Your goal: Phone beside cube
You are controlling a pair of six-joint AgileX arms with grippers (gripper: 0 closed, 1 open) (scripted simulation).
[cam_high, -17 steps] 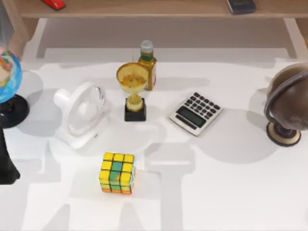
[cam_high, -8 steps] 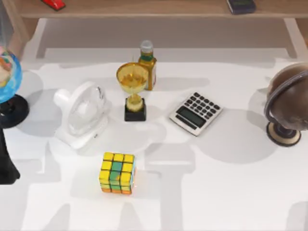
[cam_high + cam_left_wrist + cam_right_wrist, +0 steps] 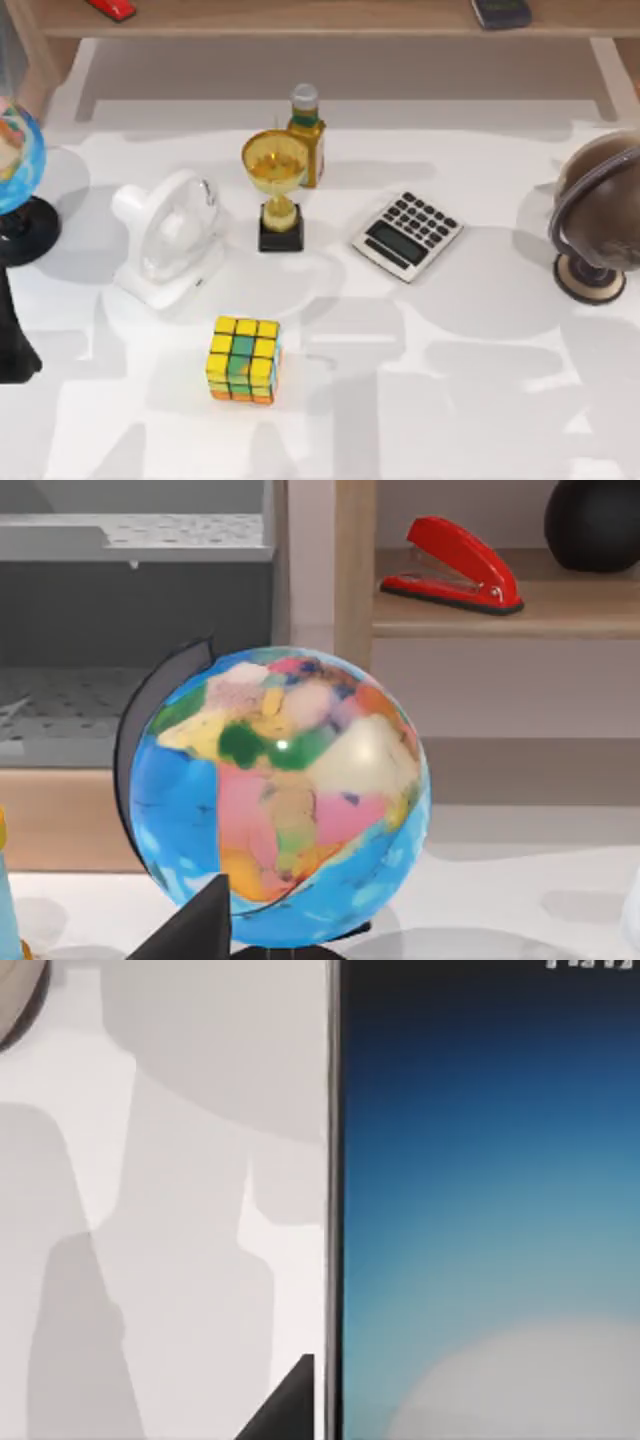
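Observation:
The cube, mostly yellow with green and orange stickers, sits on the white table left of centre and near the front. In the right wrist view the phone looms very close, its blue-to-grey screen and silver rim raised over the table. One dark fingertip of my right gripper rests against that rim. My left arm stays parked at the table's left edge, and its dark fingertip shows in front of a globe.
Behind the cube stand a white fan, a gold trophy, a bottle and a silver calculator. A colourful globe is at the left, a brown globe at the right. The back shelf holds a red stapler.
Shadows over the table's front right have grown and spread leftward. The cube and the other objects have not moved.

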